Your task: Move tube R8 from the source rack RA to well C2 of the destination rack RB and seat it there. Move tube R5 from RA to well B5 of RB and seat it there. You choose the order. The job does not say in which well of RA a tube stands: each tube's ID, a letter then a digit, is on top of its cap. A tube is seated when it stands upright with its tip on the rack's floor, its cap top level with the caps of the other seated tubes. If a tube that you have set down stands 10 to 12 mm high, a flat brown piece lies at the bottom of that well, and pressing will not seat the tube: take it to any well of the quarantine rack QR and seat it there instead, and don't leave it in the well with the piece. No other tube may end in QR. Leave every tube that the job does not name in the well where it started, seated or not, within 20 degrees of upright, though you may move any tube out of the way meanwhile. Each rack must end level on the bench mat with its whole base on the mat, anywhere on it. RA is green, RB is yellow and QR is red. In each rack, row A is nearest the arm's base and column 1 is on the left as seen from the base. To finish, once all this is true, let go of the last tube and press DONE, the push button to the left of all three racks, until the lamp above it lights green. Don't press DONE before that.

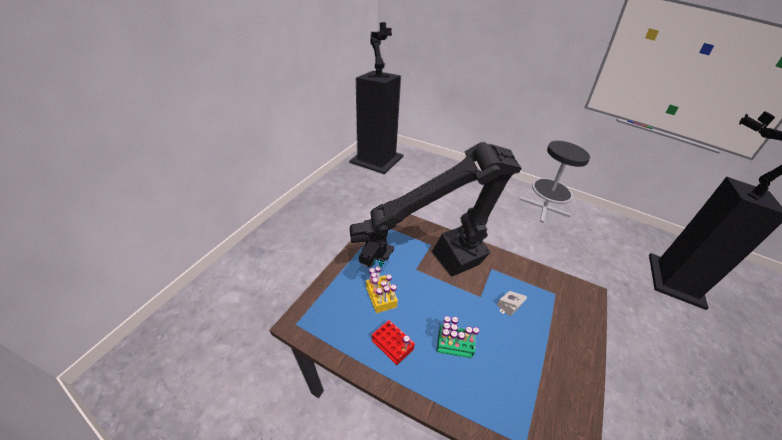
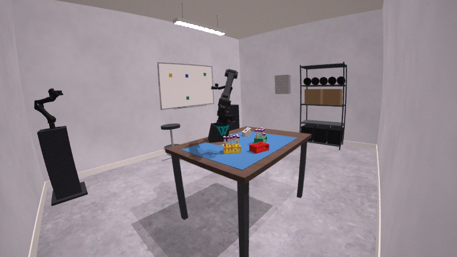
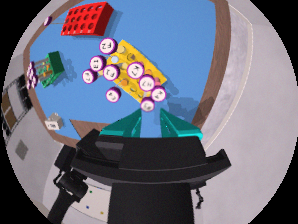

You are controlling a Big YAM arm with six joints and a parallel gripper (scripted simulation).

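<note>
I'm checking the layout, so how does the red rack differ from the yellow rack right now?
The red rack holds one tube; the yellow rack holds many. The gripper hangs over the yellow rack's near end, while the red rack sits farther from the arm with nothing above it. Both rest on the blue mat.

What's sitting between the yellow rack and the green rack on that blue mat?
Nothing stands between them: the top view shows only bare blue mat separating the yellow rack from the green rack. The red rack sits off that line, nearer the table's front edge.
</note>
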